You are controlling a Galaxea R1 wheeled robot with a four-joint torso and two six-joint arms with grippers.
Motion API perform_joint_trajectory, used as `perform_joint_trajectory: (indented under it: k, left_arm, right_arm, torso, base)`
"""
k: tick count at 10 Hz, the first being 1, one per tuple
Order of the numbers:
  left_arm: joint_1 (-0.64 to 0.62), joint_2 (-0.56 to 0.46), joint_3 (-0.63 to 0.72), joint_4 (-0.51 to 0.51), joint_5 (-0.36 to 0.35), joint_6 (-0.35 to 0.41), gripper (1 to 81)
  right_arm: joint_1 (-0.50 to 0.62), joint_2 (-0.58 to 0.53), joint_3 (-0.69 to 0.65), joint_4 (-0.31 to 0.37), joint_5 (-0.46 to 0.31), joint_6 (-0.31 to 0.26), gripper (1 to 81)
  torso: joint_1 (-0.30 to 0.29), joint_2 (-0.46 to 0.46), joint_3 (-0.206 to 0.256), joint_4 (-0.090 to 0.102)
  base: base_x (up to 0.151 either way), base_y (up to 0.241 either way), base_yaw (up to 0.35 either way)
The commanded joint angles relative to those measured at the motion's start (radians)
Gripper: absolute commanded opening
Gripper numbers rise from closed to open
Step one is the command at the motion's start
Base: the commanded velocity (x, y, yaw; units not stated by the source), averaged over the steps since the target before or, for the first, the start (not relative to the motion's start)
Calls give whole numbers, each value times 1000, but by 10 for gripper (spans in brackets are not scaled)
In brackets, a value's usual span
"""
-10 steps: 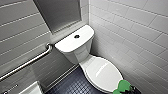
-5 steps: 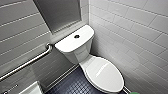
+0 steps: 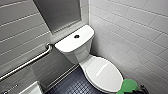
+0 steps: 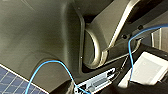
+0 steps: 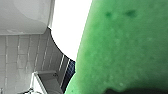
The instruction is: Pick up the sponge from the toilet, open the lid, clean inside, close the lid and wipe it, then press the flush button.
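Pickup looks done: the sponge [image 3: 128, 86] at lower right of frame seems pinched in the closed right gripper [image 3: 140, 88], beside the shut lid [image 3: 103, 72], which likely needs lifting next.

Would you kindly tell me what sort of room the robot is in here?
Most likely a small bathroom, perhaps an accessible one: a white glossy ceramic toilet with its oval lid shut, a steel grab bar on the grey tiled wall, and white glazed wall tiles.

sponge [image 3: 128, 85] bright green; toilet [image 3: 80, 55] glossy white; flush button [image 3: 76, 36] black; floor [image 3: 72, 85] dark blue grid
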Motion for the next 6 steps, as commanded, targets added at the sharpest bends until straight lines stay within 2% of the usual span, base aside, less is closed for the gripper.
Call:
perform_joint_trajectory:
  k: [1, 2, 6]
  left_arm:
    - [11, -14, 22, -4, 96, 6, 811]
    - [11, -14, 20, -7, 96, 6, 811]
    - [11, -11, 14, -14, 96, 4, 811]
  right_arm:
    - [252, 55, -43, -25, -170, 9, 10]
    - [313, 144, -109, -23, -239, 11, 10]
    - [435, 413, -307, -17, -344, 10, 10]
  torso:
    - [0, 0, 0, 0]
    - [0, 0, 0, 0]
    - [0, 0, 0, 0]
  base:
    - [0, 0, 0]
    - [0, 0, 0]
    - [0, 0, 0]
